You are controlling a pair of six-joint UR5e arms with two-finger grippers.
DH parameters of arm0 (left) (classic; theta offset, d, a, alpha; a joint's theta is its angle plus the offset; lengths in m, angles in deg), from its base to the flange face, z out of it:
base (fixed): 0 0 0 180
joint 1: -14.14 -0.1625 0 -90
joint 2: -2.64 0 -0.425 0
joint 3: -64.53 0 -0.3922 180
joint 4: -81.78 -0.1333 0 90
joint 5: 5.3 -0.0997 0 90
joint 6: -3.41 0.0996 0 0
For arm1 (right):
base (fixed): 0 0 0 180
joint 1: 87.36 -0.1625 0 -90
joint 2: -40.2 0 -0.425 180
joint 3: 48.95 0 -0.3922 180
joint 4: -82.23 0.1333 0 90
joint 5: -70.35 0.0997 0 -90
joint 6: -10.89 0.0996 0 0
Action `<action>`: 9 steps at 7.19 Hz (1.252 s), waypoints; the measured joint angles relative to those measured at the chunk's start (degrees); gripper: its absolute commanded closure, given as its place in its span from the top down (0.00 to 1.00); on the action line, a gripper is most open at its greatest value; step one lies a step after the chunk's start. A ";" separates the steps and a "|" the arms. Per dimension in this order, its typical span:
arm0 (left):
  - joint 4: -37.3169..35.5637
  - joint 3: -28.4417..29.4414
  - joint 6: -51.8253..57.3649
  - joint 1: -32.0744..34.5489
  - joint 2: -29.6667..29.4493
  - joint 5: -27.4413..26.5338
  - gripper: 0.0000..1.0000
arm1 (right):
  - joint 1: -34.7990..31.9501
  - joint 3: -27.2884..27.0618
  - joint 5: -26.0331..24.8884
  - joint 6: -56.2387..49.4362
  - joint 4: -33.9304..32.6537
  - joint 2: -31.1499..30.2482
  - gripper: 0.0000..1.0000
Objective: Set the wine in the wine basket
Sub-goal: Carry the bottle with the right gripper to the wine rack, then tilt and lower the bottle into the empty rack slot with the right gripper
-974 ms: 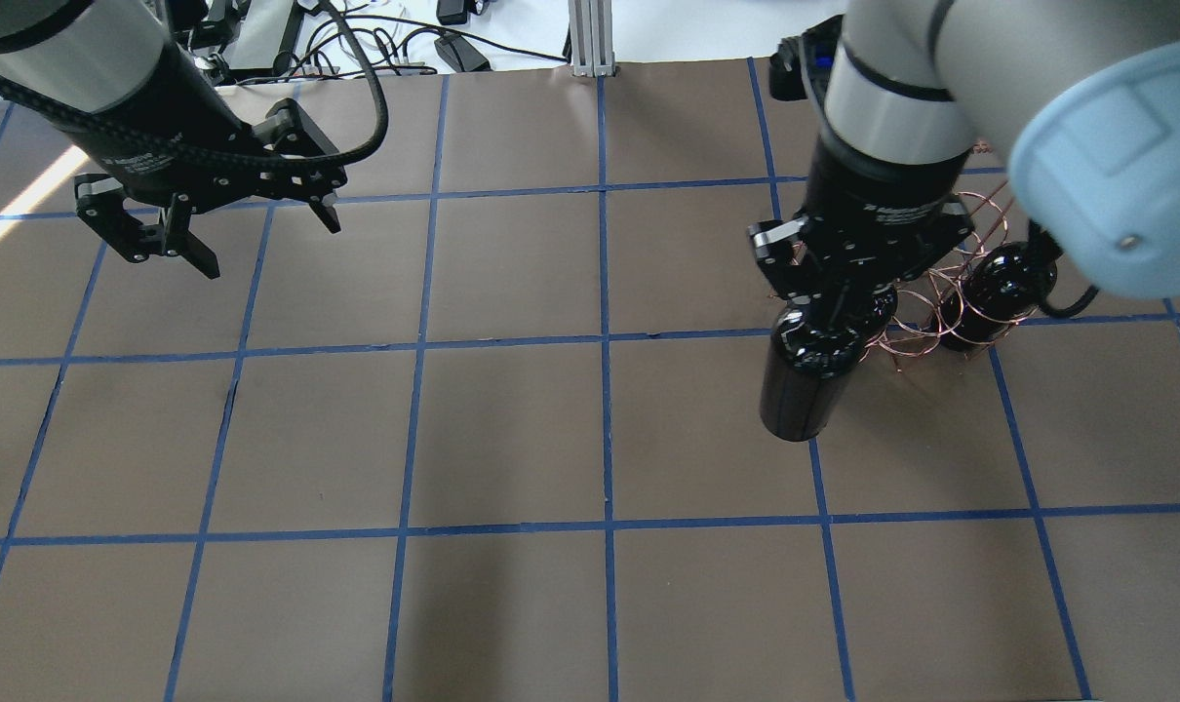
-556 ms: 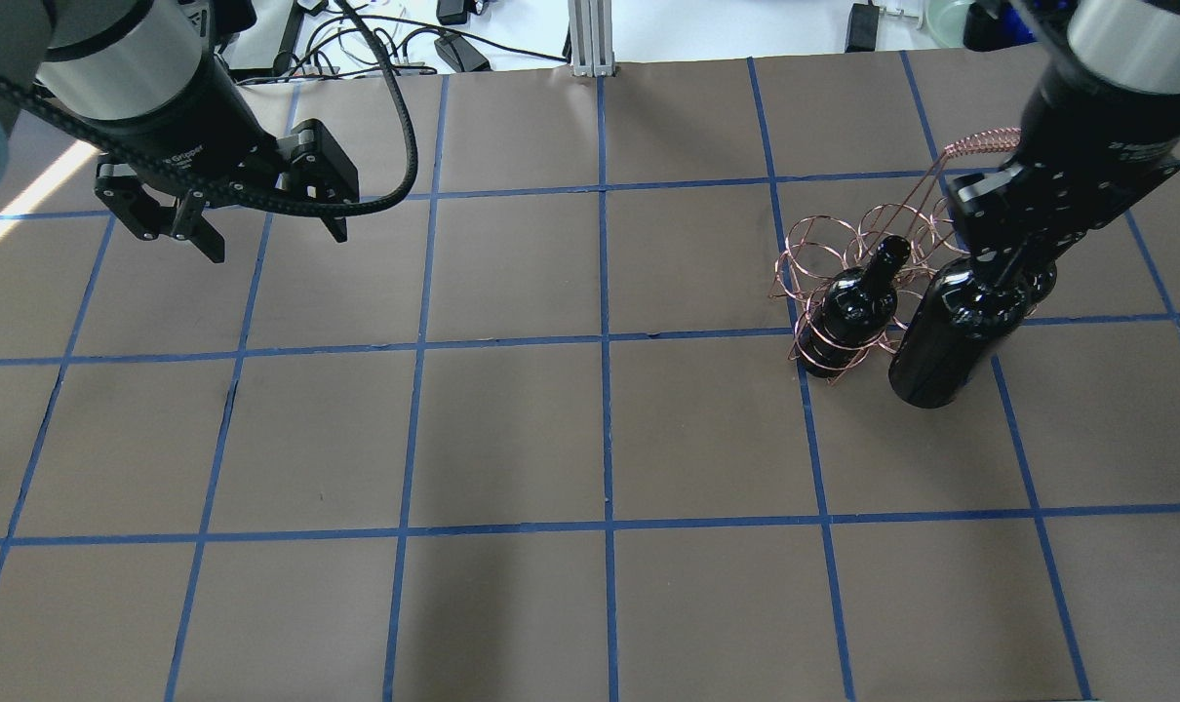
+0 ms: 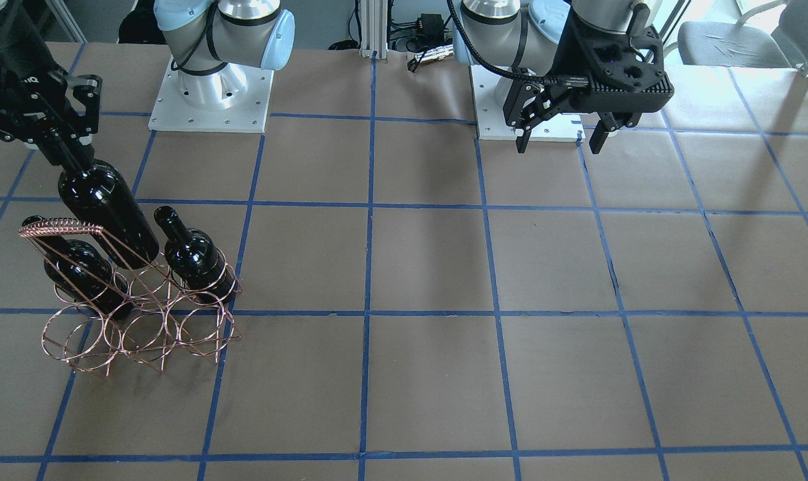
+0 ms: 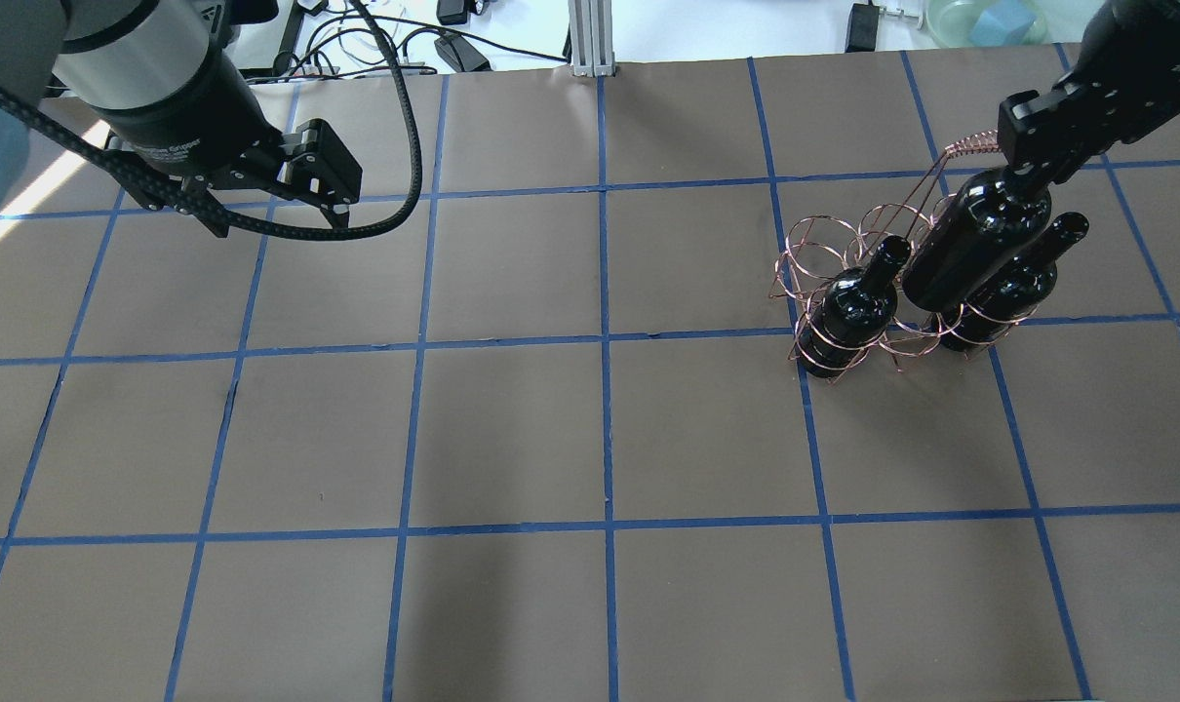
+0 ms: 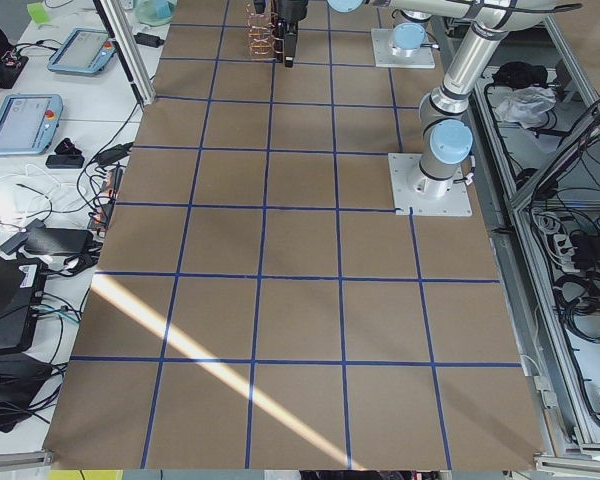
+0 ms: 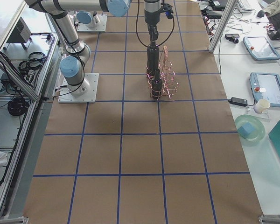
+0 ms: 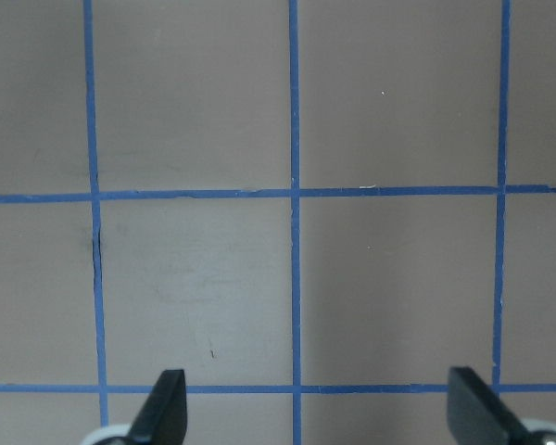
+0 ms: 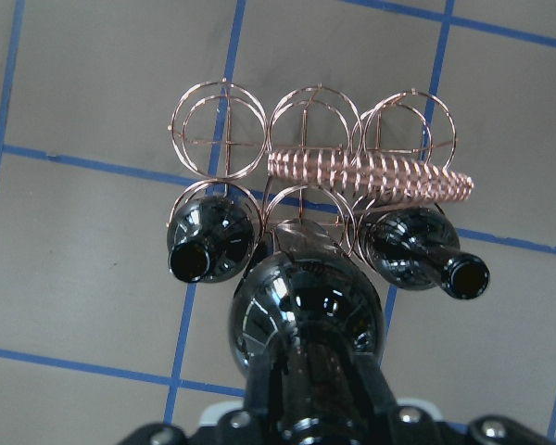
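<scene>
My right gripper (image 4: 1034, 174) is shut on the neck of a black wine bottle (image 4: 975, 246). It holds the bottle upright over the copper wire wine basket (image 4: 816, 244). In the right wrist view the held bottle (image 8: 306, 311) hangs over the middle ring of the near row, between two bottles that stand in the basket (image 8: 208, 236) (image 8: 417, 246). The front-facing view shows the held bottle (image 3: 107, 207) with its base just above the rings, and the basket (image 3: 77, 344). My left gripper (image 4: 273, 216) is open and empty, far off at the back left; its fingertips (image 7: 167, 408) show over bare table.
The basket's three rings on the far row (image 8: 310, 120) hold nothing. Its wire-wrapped handle (image 8: 371, 176) runs just beside the held bottle. Cables and devices (image 4: 453, 49) lie beyond the table's back edge. The robot bases (image 3: 210, 100) stand at the table's front.
My right gripper has carried the bottle from in front of the basket's left end to the right, then back over the basket's middle ring. My left gripper shifted slightly and stayed open.
</scene>
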 measured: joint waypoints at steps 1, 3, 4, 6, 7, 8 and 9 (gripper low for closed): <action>-1.91 -0.09 0.93 -0.05 -0.32 0.00 1.00 | 0.00 1.22 0.36 -1.01 -0.37 1.91 0.00; -4.03 0.14 -1.95 -0.09 -0.48 0.36 1.00 | 0.01 2.18 0.05 -3.54 -0.57 4.79 0.00; -4.29 0.50 -3.32 -0.10 -0.54 0.88 1.00 | 0.01 2.22 -0.02 -4.74 -0.73 5.89 0.00; -4.43 0.88 -4.21 -0.06 0.07 1.50 1.00 | 0.03 1.94 -0.02 -7.17 -1.03 7.19 0.00; -4.42 0.97 -4.14 -0.03 0.26 1.86 1.00 | 0.12 1.87 -0.11 -8.31 -1.12 7.77 0.00; -4.40 1.02 -3.92 0.00 0.34 2.35 1.00 | 0.20 1.78 -0.21 -9.75 -1.16 8.20 0.00; -4.41 1.05 -3.83 -0.02 0.38 2.57 1.00 | 0.24 1.59 -0.31 -10.41 -1.17 8.42 0.00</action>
